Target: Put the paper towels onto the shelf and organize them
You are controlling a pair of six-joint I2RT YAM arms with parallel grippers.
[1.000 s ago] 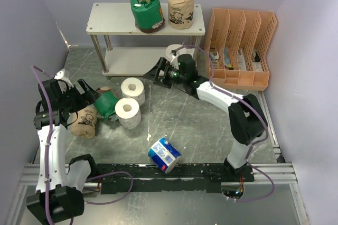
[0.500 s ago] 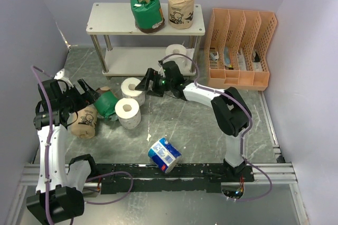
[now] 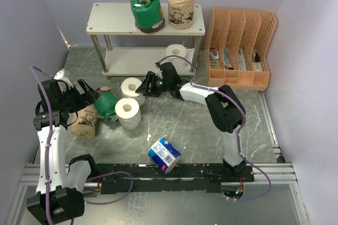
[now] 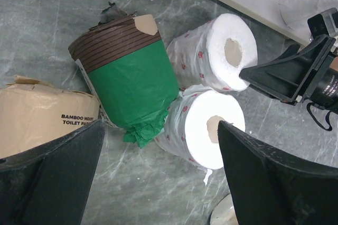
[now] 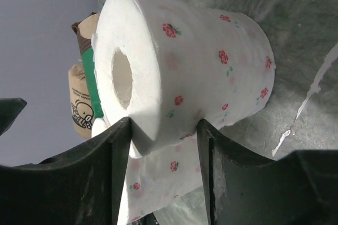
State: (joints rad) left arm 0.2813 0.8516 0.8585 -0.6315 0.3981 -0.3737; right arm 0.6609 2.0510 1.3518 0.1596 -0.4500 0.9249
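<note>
The shelf [image 3: 113, 16] stands at the back with a green-wrapped roll [image 3: 146, 8] and a tan roll [image 3: 180, 8] on its top board and a bare white roll [image 3: 177, 53] on the lower one. On the floor lie two white rolls [image 3: 132, 86] [image 3: 128, 112], a green roll [image 3: 106, 103], a tan roll [image 3: 84, 122] and a blue-and-white roll [image 3: 164, 155]. My right gripper [image 3: 142, 86] [image 5: 163, 122] pinches the right rim of the far white roll [image 5: 200, 61]. My left gripper [image 3: 88, 97] [image 4: 161, 125] is open above the tan roll, just left of the green roll [image 4: 129, 77].
An orange slotted file organizer [image 3: 240, 45] stands right of the shelf. Purple walls close in on the left, back and right. A black rail [image 3: 174, 171] runs along the near edge.
My right arm came down and a little left from above the floor in front of the shelf, and its jaws closed round the rim of the far white roll. The left arm stayed still.
</note>
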